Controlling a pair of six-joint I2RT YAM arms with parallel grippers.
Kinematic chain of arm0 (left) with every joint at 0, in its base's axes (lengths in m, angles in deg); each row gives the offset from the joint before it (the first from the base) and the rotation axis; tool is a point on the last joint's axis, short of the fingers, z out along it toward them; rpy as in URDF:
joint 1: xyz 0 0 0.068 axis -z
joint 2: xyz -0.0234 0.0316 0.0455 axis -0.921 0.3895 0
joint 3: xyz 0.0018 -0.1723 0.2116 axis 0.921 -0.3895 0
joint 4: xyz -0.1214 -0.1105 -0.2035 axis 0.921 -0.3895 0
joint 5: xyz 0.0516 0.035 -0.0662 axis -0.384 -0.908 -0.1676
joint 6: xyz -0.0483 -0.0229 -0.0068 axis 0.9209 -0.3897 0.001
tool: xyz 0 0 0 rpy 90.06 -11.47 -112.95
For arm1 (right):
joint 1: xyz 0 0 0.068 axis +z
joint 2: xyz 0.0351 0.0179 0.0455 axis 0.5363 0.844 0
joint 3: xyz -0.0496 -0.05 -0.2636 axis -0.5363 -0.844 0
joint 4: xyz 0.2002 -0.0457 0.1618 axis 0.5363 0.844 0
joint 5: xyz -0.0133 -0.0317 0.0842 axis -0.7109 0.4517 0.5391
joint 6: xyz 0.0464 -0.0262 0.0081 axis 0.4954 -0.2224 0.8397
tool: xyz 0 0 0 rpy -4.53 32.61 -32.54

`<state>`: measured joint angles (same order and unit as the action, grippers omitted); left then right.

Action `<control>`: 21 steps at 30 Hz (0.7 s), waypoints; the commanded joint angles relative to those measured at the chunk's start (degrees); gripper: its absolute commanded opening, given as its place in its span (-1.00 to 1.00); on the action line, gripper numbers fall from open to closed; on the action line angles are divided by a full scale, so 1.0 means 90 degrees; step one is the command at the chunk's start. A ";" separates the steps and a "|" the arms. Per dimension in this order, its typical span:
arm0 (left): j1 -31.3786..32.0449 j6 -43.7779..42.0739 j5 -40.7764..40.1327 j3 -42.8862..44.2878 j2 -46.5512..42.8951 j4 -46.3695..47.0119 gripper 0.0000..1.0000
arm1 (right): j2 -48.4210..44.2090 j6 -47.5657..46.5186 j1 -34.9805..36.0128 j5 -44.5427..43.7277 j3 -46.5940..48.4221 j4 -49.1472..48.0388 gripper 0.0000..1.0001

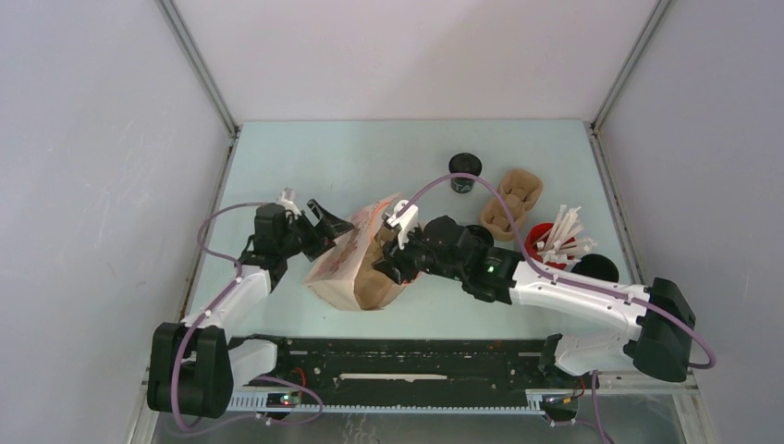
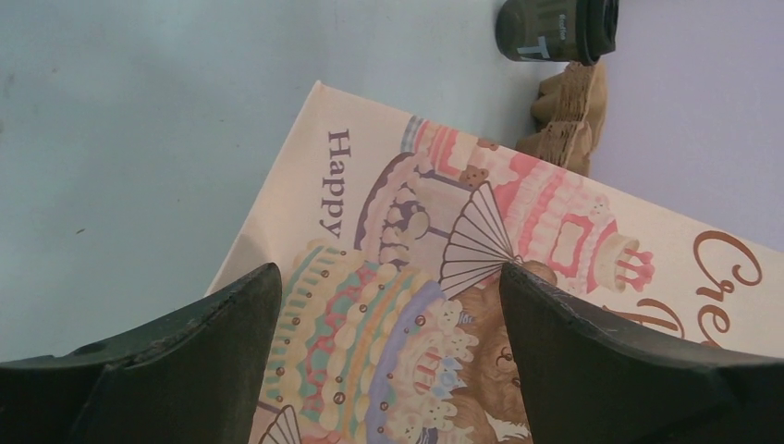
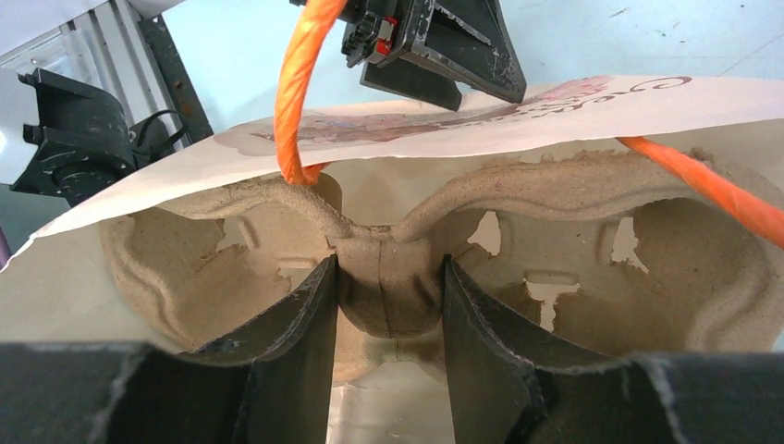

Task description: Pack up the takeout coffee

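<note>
The takeout coffee, a small black cup (image 1: 465, 172), stands at the back of the table, apart from both grippers; it also shows at the top of the left wrist view (image 2: 555, 28). A cake-printed paper bag (image 1: 347, 264) stands upright, leaning a little, at the centre. My right gripper (image 1: 393, 264) is at the bag's mouth, shut on the middle ridge of a brown pulp cup carrier (image 3: 555, 203) that sits partly inside the bag (image 3: 555, 111). My left gripper (image 2: 388, 277) is open, just beside the bag's printed side (image 2: 462, 240).
A second pulp carrier (image 1: 510, 202) lies right of the black cup. A red cup of white sticks (image 1: 553, 242) stands beside my right arm, with another black round object (image 1: 596, 268) next to it. The bag's orange cord handle (image 3: 296, 83) loops over its mouth.
</note>
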<state>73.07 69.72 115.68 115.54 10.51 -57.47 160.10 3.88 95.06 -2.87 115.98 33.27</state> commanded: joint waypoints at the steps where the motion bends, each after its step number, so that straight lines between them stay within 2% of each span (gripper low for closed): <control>1: 0.0105 0.0126 0.0466 -0.0194 0.0007 0.0338 0.83 | 0.0189 0.0275 0.0043 0.0264 0.0268 0.0469 -0.13; 8: 0.0120 0.0127 0.0593 -0.0187 -0.0012 0.0462 0.84 | 0.0369 0.0724 0.0043 -0.0461 0.0623 0.1440 -0.14; 14: 0.0129 0.0315 0.0818 -0.0221 0.0252 0.0836 0.83 | 0.0515 0.0782 0.0053 -0.0271 0.0689 0.1462 -0.12; 17: 0.0176 0.0391 0.0868 -0.0224 0.0341 0.0967 0.82 | 0.0594 0.0696 0.0048 -0.0098 0.0688 0.1259 -0.06; 21: 0.0204 0.0456 0.0932 -0.0233 0.0444 0.1089 0.81 | 0.0688 0.0648 0.0065 0.0094 0.0690 0.0893 -0.06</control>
<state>73.75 72.10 120.44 114.80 13.44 -49.78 164.25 8.16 95.02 -6.78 121.09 42.95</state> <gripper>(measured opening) 0.909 0.486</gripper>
